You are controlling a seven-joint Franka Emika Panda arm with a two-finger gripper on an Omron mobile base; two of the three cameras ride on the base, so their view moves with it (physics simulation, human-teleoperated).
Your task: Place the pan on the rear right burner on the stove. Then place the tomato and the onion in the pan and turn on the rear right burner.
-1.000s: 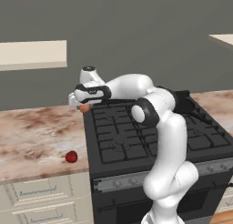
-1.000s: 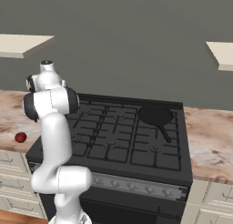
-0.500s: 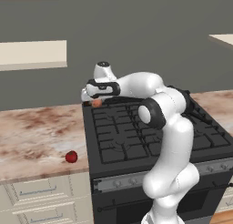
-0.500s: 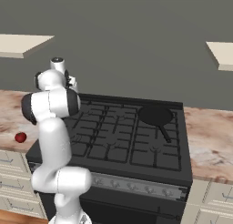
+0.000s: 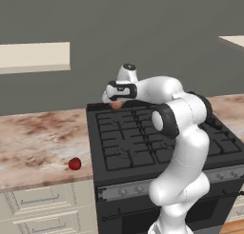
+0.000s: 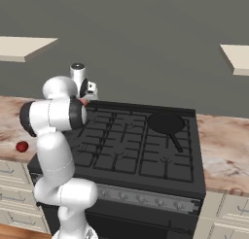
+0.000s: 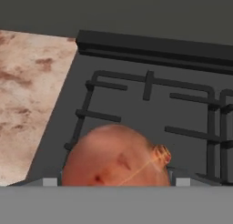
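Left base view: gripper [image 5: 116, 102], clamped on onion [image 5: 116, 104], has swung from counter to over stove's [image 5: 143, 147] rear-left, pan [image 6: 166, 123] next.

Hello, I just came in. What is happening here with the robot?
The robot's pincer is holding the onion above the rear left corner of the stove. The pan already sits on the rear right burner. The tomato lies on the counter left of the stove, not yet picked up.
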